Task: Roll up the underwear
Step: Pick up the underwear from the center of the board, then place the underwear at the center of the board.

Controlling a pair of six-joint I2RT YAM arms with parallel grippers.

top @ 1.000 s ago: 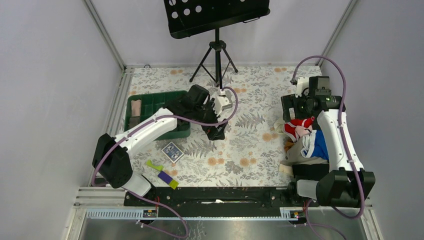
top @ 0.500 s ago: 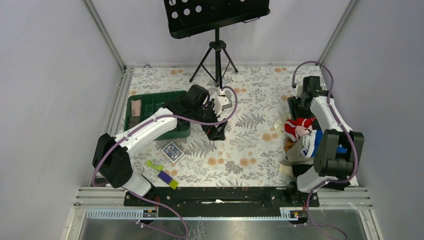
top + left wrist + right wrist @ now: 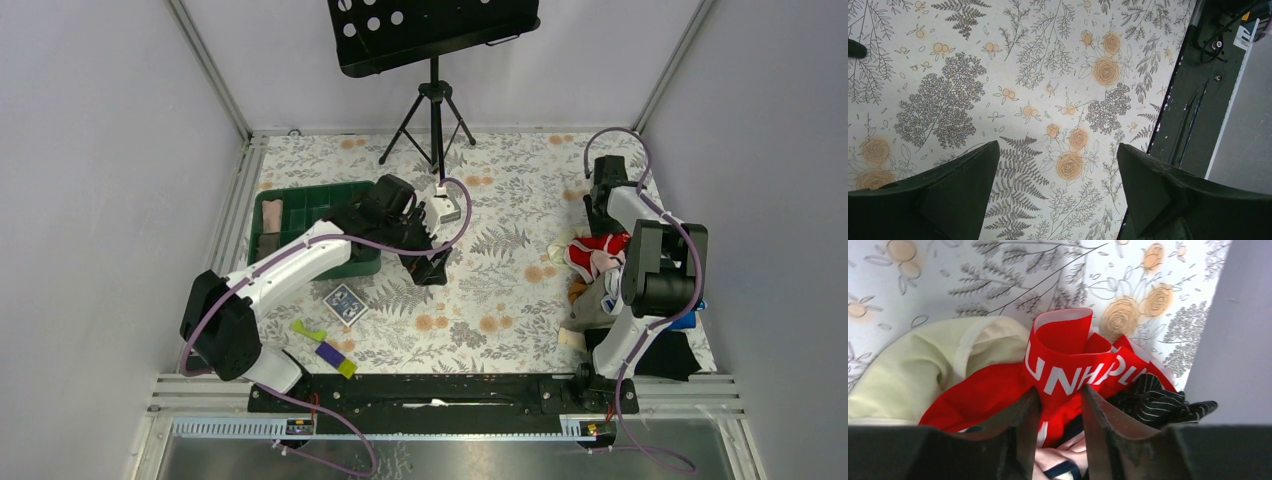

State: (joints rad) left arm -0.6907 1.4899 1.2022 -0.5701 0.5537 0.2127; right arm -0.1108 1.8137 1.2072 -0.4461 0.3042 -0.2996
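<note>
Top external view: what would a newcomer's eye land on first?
The bright red underwear in the clothes pile at the table's right edge; the right wrist view shows the right gripper with a finger either side of its lettered waistband. Next, the black music stand looming at the far edge, and the left gripper hanging wide open over the floral table.

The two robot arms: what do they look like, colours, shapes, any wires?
The left arm and right arm are built from white tubular sections joined by chunky black joints, and a purple cable loops loosely along each. Each ends in two dark, wedge-shaped fingers: the left pincer and right pincer. No markings are readable.
</note>
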